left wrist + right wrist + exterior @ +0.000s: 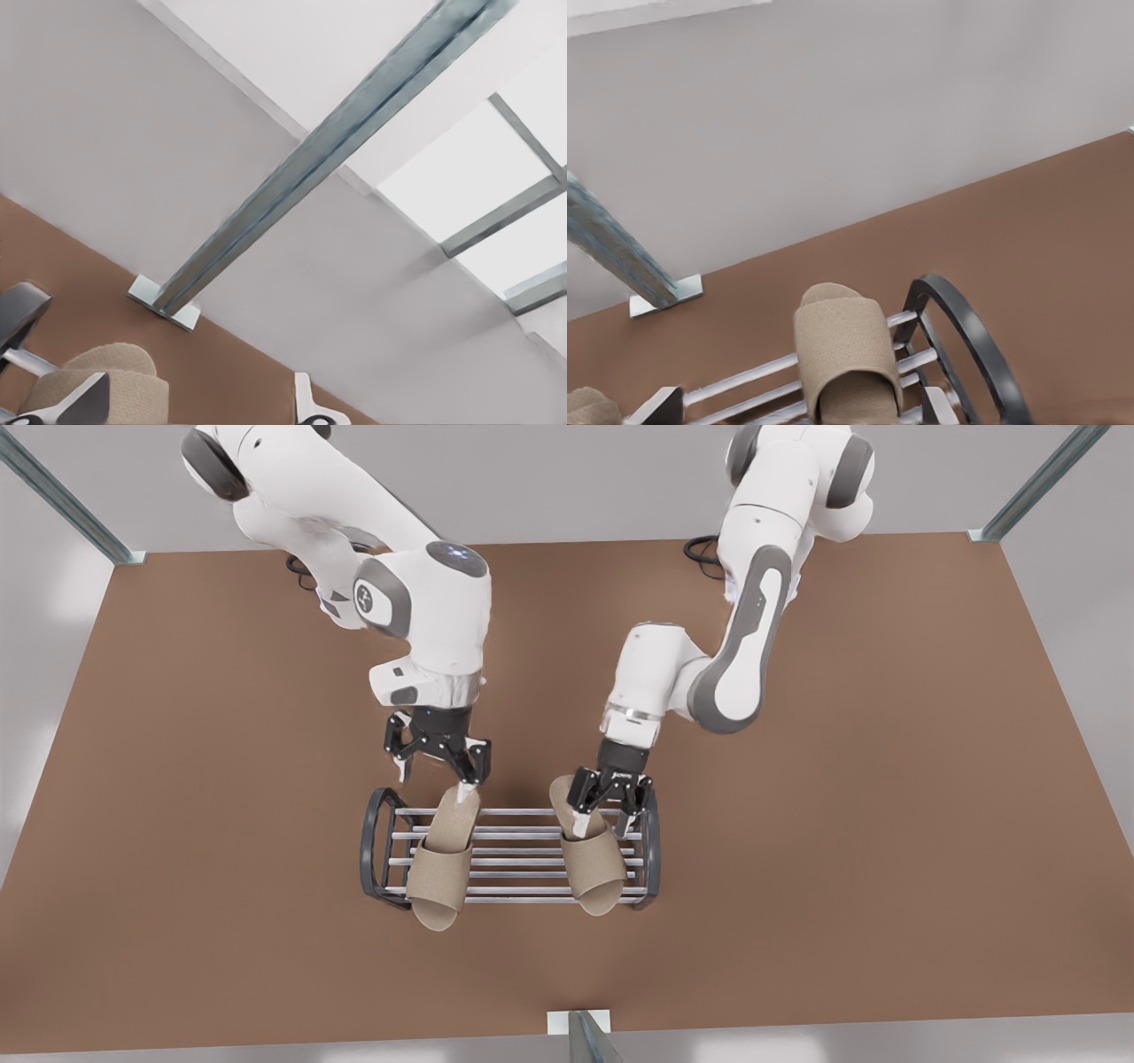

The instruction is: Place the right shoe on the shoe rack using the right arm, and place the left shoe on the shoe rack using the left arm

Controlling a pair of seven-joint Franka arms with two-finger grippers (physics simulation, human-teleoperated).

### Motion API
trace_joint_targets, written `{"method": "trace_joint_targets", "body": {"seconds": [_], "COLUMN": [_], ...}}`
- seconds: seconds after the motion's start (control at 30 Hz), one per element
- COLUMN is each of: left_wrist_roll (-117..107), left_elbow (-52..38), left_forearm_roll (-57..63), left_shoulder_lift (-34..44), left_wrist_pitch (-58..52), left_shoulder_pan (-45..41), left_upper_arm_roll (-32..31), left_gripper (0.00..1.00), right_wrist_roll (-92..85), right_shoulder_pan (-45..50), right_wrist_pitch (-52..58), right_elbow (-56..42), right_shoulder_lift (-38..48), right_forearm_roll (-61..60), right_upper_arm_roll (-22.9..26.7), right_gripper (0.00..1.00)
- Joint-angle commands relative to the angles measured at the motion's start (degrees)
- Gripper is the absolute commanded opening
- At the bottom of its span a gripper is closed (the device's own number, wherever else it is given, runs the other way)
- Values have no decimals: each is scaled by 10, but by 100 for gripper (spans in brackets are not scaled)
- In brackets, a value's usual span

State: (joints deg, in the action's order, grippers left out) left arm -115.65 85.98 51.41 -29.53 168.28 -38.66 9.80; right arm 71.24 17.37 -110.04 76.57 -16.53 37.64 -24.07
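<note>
Down at six o'clock on the table (842, 779) in the front view, the right shoe (440, 864) and left shoe (592, 864) lie on the shoe rack (514, 868), right gripper (438, 772) and left gripper (609, 806) open at their heels, so I think only backing away is left.

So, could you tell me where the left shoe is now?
In the front view the left shoe lies across the shoe rack near its right end frame, heel under the left gripper; the right gripper hovers over the other end.
</note>
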Motion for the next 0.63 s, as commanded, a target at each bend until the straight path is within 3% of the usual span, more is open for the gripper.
{"method": "trace_joint_targets", "body": {"seconds": [0.0, 0.03, 0.07, 0.13, 0.17, 0.23, 0.3, 0.37, 0.47, 0.6], "left_wrist_roll": [672, 948, 1046, 1050, 1050, 1051, 1053, 1201, 1207, 1206], "left_elbow": [-59, -106, -184, -224, -238, -250, -247, -195, -115, -103], "left_forearm_roll": [-241, -316, -397, -438, -468, -468, -466, -466, -468, -476], "left_shoulder_lift": [28, 32, 31, 33, 34, 40, 60, 95, 152, 160], "left_wrist_pitch": [-529, -716, -849, -919, -928, -930, -935, -926, -866, -865], "left_shoulder_pan": [118, 153, 201, 223, 234, 239, 236, 244, 249, 248], "left_upper_arm_roll": [-122, -122, -121, -122, -122, -122, -122, -116, -118, -118], "left_gripper": [100, 100, 100, 100, 100, 100, 100, 100, 100, 100], "right_wrist_roll": [-118, -127, -207, -500, -606, -633, -636, -670, -711, -708], "right_shoulder_pan": [2, -5, -72, -106, -132, -133, -131, -134, -152, -150], "right_wrist_pitch": [237, 270, 285, 286, 271, 163, 151, 178, 219, 221], "right_elbow": [-90, -107, -93, -6, 31, 197, 240, 233, 200, 199], "right_shoulder_lift": [14, 15, 17, 21, 31, 126, 142, 140, 131, 127], "right_forearm_roll": [-146, -192, -265, -379, -371, -339, -337, -339, -353, -352], "right_upper_arm_roll": [-22, -18, -6, 158, 185, 186, 172, 173, 175, 175], "right_gripper": [100, 100, 100, 100, 100, 100, 100, 100, 100, 100]}}
